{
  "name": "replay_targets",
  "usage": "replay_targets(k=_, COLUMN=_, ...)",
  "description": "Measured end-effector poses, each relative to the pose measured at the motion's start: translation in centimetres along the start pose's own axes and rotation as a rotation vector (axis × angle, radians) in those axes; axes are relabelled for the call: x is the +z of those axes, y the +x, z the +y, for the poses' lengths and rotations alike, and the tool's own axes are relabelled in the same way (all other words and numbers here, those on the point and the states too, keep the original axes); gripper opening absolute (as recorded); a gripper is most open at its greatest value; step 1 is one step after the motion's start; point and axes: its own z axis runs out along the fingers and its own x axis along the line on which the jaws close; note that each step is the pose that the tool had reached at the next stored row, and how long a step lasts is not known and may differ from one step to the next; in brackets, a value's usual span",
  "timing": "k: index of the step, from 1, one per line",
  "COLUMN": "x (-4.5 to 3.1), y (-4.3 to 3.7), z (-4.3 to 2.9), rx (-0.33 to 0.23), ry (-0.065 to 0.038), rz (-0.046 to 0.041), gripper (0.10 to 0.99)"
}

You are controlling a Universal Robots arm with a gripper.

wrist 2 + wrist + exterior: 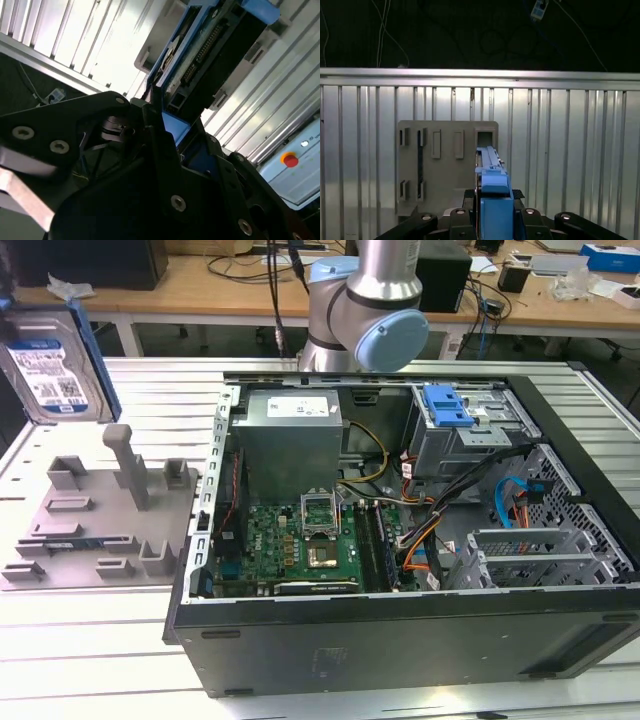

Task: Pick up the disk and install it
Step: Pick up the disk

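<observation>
The disk is up at the exterior view's left, standing nearly upright with its label facing the room. As far as I can judge it hangs clear above the grey fixture on the tabletop, well apart from the open case. In the first wrist view the jaws pinch it edge-on by the blue bracket at its near end.

I'd call it stiff and dense for its size, and no friend of knocks. The second wrist view shows a bare connector along its underside. So the bracket and metal edges are the places to hold it, though smooth plastic could slip.

The label is white and blue with barcodes, its print too small to read.
</observation>
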Motion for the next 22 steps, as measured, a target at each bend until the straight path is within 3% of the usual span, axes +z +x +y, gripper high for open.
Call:
replay_targets(k=2, x=-3.35, y=0.06, z=-0.08, rx=-0.002, ry=0.003, rz=0.0, gripper=0.369)
replay_targets(k=5, x=-6.4, y=0.12, z=-0.17, rx=-0.003, ry=0.006, rz=-0.0002, gripper=0.369)
replay_targets(k=6, x=-6.82, y=0.13, z=-0.17, rx=-0.003, ry=0.007, rz=-0.0003, gripper=0.369)
replay_targets(k=10, x=-6.88, y=0.19, z=-0.19, rx=-0.01, ry=0.007, rz=-0.0004, gripper=0.369)
replay_targets(k=12, x=-6.87, y=0.61, z=-0.62, rx=-0.01, ry=0.007, rz=-0.0004, gripper=0.369)
replay_targets(k=19, x=-6.78, y=2.43, z=-3.34, rx=-0.01, ry=0.007, rz=-0.0005, gripper=0.369)
replay_targets(k=20, x=-6.74, y=3.18, z=-4.53, rx=-0.01, ry=0.007, rz=-0.0005, gripper=0.369)
replay_targets(k=22, x=-6.71, y=3.74, z=-5.39, rx=-0.01, ry=0.007, rz=-0.0004, gripper=0.369)
